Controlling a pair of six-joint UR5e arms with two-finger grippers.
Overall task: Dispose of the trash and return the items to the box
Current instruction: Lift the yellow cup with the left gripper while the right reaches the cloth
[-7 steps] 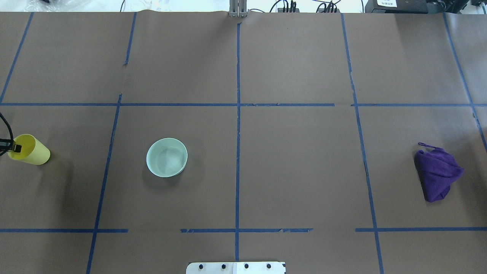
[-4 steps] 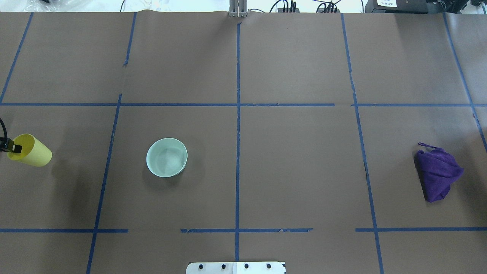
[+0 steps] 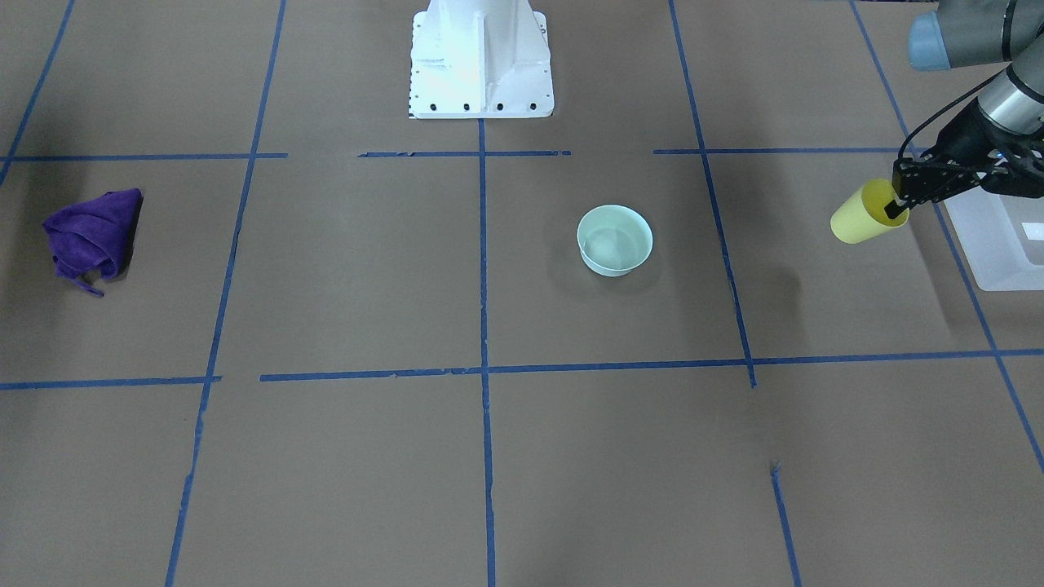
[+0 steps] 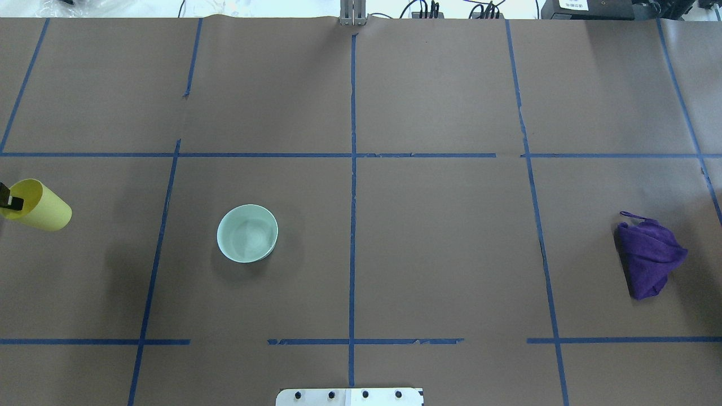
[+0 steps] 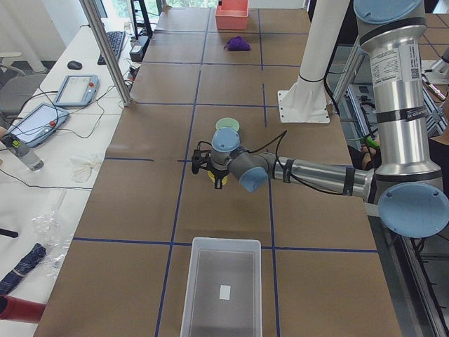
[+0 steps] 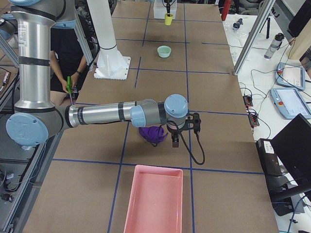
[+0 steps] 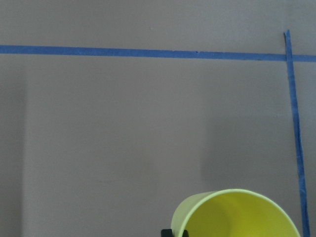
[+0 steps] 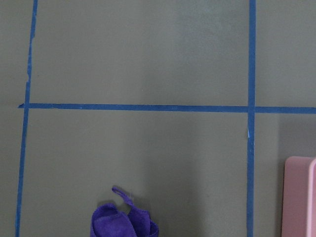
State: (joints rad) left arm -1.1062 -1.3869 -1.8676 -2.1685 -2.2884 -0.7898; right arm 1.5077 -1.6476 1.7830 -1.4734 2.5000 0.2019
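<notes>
- The yellow cup [image 3: 856, 222] is lifted clear of the worktop [image 3: 367, 269]. It is tilted, with its mouth turned toward the left hand [image 3: 897, 207].
- The left hand pinches the cup's rim, with one finger inside the mouth and the other outside.
- The cup hangs just beside the translucent box [image 3: 983, 253] and is not over it. I judge this item to be mid-carry: picked up but not yet dropped in.
- In the left side view, the box shows only a small white patch on its floor and no returned item.
- The pale green bowl [image 3: 614, 240] sits upright on the worktop, well apart from the box, so it is likely left to handle.
- The purple cloth [image 3: 86, 236] lies crumpled at the opposite end, near the pink tray [image 6: 154, 201], and has not been dealt with either.
- The right hand [image 6: 176, 140] hangs near the cloth. I cannot tell whether it is open or closed.
- Overall the task looks to be at an early stage.
</notes>
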